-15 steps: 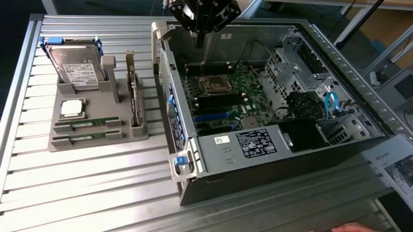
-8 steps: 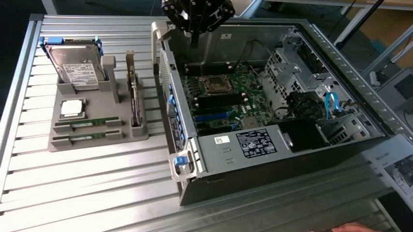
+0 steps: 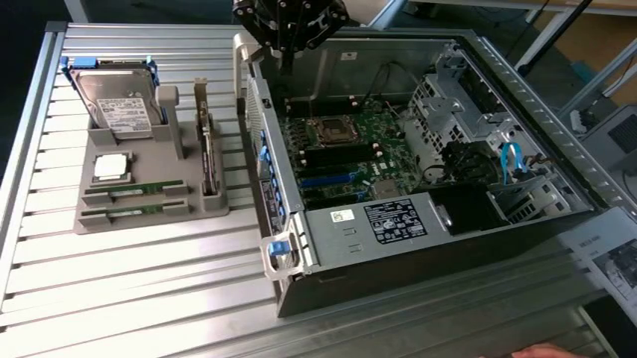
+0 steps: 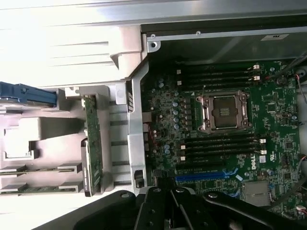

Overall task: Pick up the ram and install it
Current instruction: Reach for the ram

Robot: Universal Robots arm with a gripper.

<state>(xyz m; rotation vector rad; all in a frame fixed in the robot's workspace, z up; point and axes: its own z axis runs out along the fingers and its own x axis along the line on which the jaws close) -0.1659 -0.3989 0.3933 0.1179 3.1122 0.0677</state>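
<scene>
Gripper [image 3: 286, 45] hovers over the open computer case's [image 3: 418, 265] 12 o'clock rim; the gripper is shut. Two ram sticks [image 3: 134, 190] lie in the grey tray [image 3: 214, 207] at 9 o'clock.

Open computer case [image 3: 418, 272], hard drive [image 3: 119, 104], processor chip [image 3: 110, 167]

Ribbed aluminium tabletop [image 3: 149, 283] under bright glare, dark floor [image 3: 12, 74] beyond its edge.
</scene>
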